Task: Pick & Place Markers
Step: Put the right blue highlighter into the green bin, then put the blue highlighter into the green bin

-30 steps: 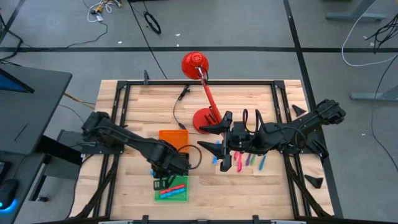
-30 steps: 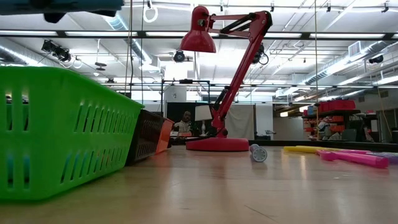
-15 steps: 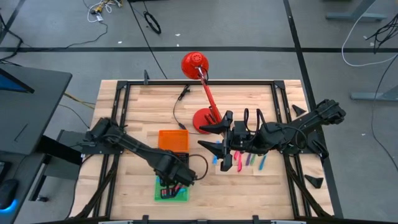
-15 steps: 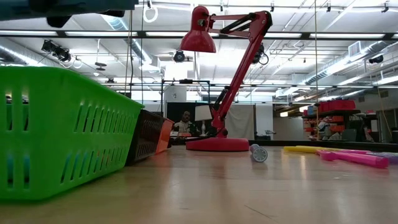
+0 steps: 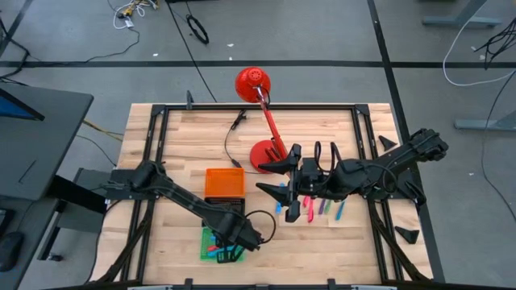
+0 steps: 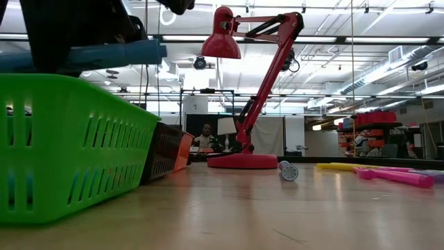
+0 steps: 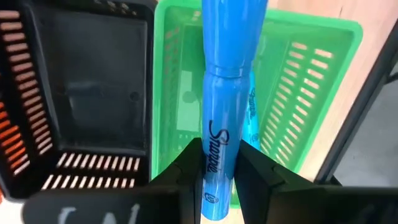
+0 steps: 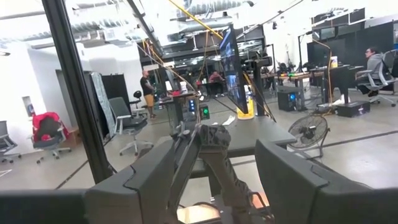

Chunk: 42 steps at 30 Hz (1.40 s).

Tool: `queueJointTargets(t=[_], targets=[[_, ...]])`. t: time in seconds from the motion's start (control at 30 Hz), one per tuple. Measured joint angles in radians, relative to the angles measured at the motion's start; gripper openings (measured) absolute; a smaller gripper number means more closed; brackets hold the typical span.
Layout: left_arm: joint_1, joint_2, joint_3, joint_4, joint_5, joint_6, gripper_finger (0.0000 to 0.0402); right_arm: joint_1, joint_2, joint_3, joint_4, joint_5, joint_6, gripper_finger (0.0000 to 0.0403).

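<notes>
Left pincer [image 7: 219, 180] pinching blue "Sharpie" marker [image 7: 225, 93] over green tray [image 7: 311, 56]; right pincer [image 8: 239, 168] spread, idle.

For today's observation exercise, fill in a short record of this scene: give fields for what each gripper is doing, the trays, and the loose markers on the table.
left gripper: shut on a blue marker, held above the green slotted plastic tray
right gripper: open, holding nothing, waiting over the loose markers
trays: the green tray sits next to a black slotted tray, with an orange tray beyond it
green tray contents: at least one blue marker already inside
loose markers: pink, green and blue sticks lying on the wooden table near the red desk lamp
</notes>
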Motion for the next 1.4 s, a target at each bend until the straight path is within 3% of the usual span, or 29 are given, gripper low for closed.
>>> queueJointTargets(t=[0.67, 0.93, 1.0, 1.23, 1.4], targets=[[-0.004, 0.001, -0.192, 0.163, 0.014, 0.015, 0.0068, 0.0, 0.0, 0.0, -0.027, 0.0, -0.002, 0.0229], [-0.002, 0.001, -0.212, 0.183, 0.026, -0.008, 0.0068, 0.0, 0.0, 0.0, -0.038, 0.0, -0.019, 0.0229], [-0.003, 0.001, -0.212, 0.178, 0.049, -0.009, 0.0084, 0.0, 0.0, 0.0, -0.038, 0.0, -0.021, 0.0229], [-0.003, 0.001, -0.212, 0.177, 0.071, -0.016, 0.02, 0.0, 0.0, 0.0, -0.041, 0.0, -0.022, 0.0229], [-0.002, 0.001, -0.212, 0.176, 0.078, -0.009, 0.0244, 0.0, 0.0, 0.0, -0.043, 0.0, -0.024, 0.0229]])
